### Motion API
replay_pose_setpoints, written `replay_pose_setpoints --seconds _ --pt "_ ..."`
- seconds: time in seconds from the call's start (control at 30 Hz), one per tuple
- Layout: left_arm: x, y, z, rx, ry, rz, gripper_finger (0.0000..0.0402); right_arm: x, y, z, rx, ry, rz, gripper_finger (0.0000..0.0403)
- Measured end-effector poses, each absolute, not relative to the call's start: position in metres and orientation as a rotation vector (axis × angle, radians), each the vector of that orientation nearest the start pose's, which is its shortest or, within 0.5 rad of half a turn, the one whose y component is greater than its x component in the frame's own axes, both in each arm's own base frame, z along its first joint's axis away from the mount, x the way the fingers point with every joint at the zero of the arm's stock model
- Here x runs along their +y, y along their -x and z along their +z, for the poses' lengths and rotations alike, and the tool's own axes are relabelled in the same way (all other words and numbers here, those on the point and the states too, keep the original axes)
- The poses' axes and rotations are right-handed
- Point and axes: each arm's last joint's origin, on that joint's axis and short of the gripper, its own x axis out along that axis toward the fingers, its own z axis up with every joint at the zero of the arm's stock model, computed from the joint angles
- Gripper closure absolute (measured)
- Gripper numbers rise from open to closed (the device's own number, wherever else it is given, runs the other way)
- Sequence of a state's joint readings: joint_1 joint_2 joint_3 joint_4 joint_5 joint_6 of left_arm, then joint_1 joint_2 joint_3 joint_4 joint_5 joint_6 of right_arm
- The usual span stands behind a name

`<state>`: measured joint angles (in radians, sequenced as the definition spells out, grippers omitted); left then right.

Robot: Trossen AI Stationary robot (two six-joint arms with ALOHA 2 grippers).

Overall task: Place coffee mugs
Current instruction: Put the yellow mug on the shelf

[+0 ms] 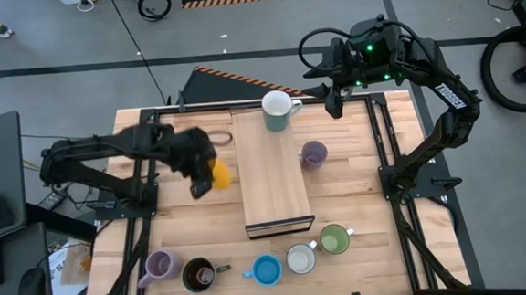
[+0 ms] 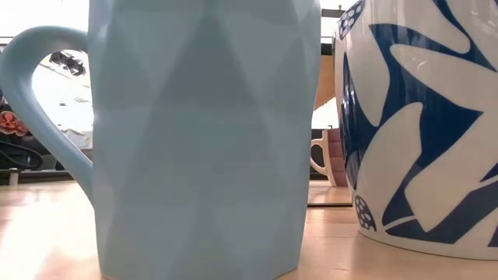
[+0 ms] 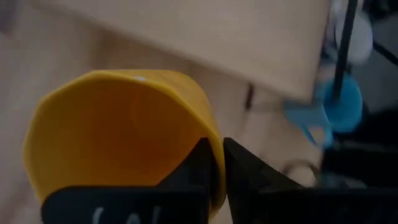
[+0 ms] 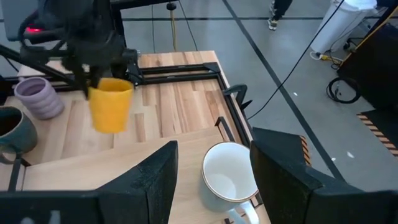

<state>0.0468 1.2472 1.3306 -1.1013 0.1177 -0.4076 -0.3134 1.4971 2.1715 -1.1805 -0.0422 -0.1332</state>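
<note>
Blue mug [image 2: 202, 140] fills the low view; left pincer [image 1: 202, 174] clamped on orange mug's [image 1: 219, 175] rim beside board [image 1: 272, 170], could slip and drop; right pincer [image 1: 333, 97] apart by white mug [image 1: 279, 108].

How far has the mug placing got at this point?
One white mug stands on the wooden board, the open right gripper beside it. The left gripper holds the orange mug in the air beside the board. Six mugs are off it: a lavender mug beside it, five in the front row.
</note>
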Motion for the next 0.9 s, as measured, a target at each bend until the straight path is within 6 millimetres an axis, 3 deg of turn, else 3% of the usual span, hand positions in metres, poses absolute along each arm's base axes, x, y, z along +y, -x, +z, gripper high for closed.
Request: replay_pose_setpoints --seconds 0.13,0.3,0.6,0.9 --pt "0.026 -0.226 0.375 0.93 0.418 0.221 0.0371 -0.073 -0.228 0.52 0.515 0.033 -0.233 0.0196" --pt "0.05 -0.238 0.386 0.887 0.355 0.302 0.0372 -0.073 -0.228 0.52 0.516 0.034 -0.242 0.0196" --pt "0.093 -0.275 0.374 0.906 0.258 0.366 0.0372 -0.073 -0.228 0.52 0.512 -0.001 -0.259 0.0196" --pt "0.118 -0.311 0.363 0.973 0.13 0.351 0.037 -0.073 -0.228 0.52 0.507 -0.024 -0.275 0.0196"
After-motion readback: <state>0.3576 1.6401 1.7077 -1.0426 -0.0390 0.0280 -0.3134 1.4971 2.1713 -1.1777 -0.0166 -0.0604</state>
